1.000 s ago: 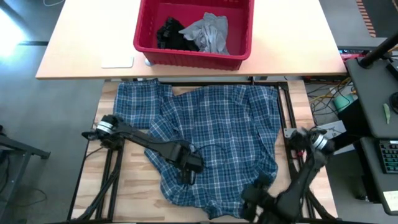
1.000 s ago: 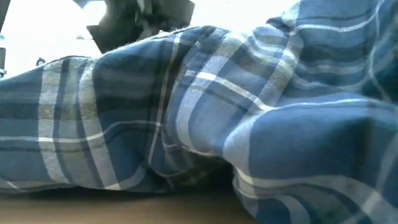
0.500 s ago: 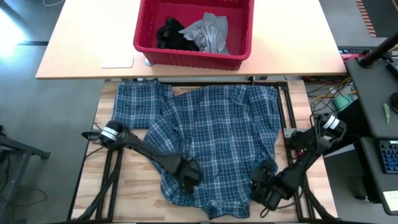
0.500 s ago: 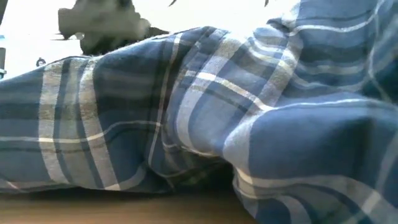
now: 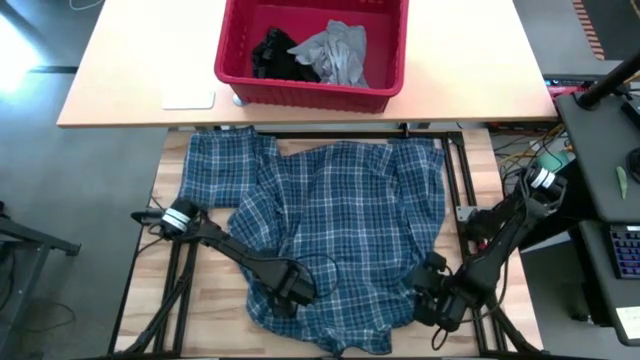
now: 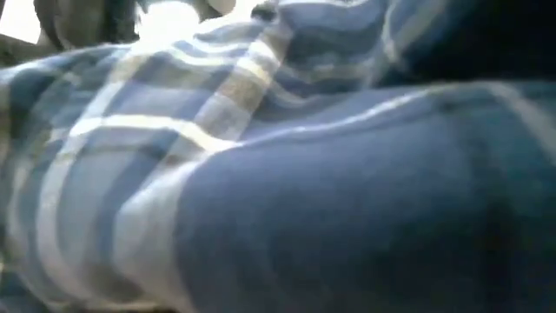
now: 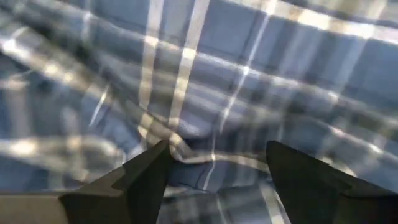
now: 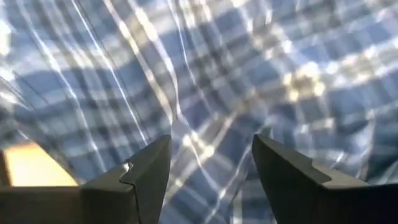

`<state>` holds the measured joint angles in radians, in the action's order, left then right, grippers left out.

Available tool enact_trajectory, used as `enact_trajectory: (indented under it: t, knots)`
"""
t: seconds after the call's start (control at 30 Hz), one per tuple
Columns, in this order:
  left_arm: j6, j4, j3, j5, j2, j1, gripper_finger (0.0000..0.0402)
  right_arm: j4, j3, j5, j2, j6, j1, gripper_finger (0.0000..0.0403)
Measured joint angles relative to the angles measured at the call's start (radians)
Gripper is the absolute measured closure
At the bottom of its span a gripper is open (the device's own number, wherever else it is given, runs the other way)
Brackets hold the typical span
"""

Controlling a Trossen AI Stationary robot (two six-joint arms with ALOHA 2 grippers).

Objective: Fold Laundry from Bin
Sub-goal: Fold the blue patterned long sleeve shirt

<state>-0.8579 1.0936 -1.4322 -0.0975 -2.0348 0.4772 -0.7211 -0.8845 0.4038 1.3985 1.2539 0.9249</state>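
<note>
You've got the plaid shirt (image 5: 340, 230) spread but unfolded on the near table, left gripper (image 5: 289, 293) and right gripper (image 5: 437, 300) at its hem, jaws parted over cloth, gripping nothing, while two garments wait in the bin (image 5: 232, 62).

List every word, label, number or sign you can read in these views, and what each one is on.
None can be read.
Plaid shirt: no tag or print shows.
Grey T-shirt in the red bin: crumpled, no readable mark.
Black garment: nothing shows.
White pad beside the bin: blank.
Keyboard at the right edge: keys too small to read.
</note>
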Motion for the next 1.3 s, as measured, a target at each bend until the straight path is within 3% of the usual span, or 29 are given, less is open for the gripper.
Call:
enact_trajectory:
  t: [0.13,0.3,0.53,0.77,1.03,1.3]
  knots:
    - [0.002,0.042,-0.087,-0.001,0.018,0.000,0.0151,0.006,0.029,0.084,-0.039,-0.047,-0.005,0.0184]
    - [0.005,0.029,-0.204,0.059,0.018,-0.019,0.0151,0.099,0.123,0.086,-0.031,-0.060,-0.009,0.0184]
    - [0.039,0.001,-0.238,0.115,0.018,-0.096,0.0151,0.251,0.236,-0.051,0.012,-0.042,-0.008,0.0184]
    - [0.100,-0.030,-0.232,0.138,-0.027,-0.142,0.0151,0.036,0.187,-0.170,-0.002,-0.019,-0.008,0.0184]
    - [0.133,-0.060,-0.240,0.134,-0.049,-0.190,0.0151,-0.005,0.061,0.002,-0.043,-0.123,-0.009,0.0184]
    - [0.156,-0.140,-0.241,0.156,-0.045,-0.220,0.0151,-0.007,0.102,0.068,-0.042,-0.096,-0.014,0.0184]
